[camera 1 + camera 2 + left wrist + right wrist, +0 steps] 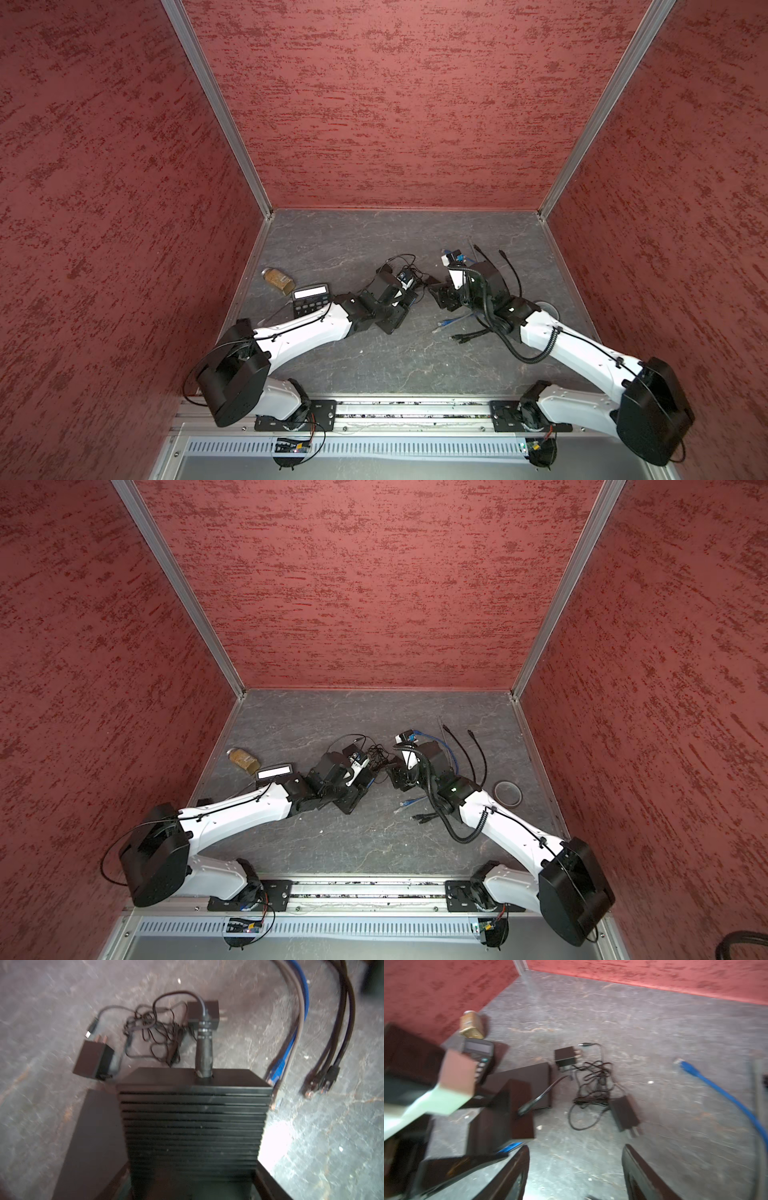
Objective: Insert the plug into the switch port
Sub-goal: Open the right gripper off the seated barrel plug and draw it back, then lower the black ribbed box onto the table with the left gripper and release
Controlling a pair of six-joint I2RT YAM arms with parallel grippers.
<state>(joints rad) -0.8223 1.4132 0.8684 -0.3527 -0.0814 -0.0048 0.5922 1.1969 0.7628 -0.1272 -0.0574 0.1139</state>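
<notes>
Left wrist view: we see the left gripper clamped on the black ribbed metal switch box, whose sides fill the space between the jaws. The black cylindrical barrel plug stands seated in the port on the box's far face. Its black cord passes over a black rectangular power adapter into a tangle of thin cord on the grey marbled counter. A second black adapter lies apart from the first, and a blue network cable ends just beside the box. Right wrist view: though it is blurred, we find the right gripper spread wide with nothing between its jaws, over the counter, with the plugged box near one finger. In both top views the two grippers face each other near the counter's middle, close but apart. A black calculator with a pale display and a jar of brown contents sit by the left arm.
</notes>
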